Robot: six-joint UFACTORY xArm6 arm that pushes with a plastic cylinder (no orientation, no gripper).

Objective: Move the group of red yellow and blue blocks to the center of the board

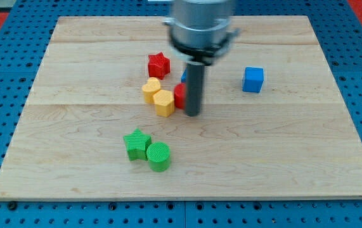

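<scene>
A: Nearest the view's bottom: green star block and green cylinder block, touching, not part of the job.

B: And the rod?

A: My tip – bare, grips nothing – touches a red block, shape hidden. Leftward: yellow hexagon block, yellow heart block, red star block behind them.

B: Blue?

A: Blue sliver behind the rod. Blue cube sits well apart. Cluster is roughly central on the wooden board.
</scene>
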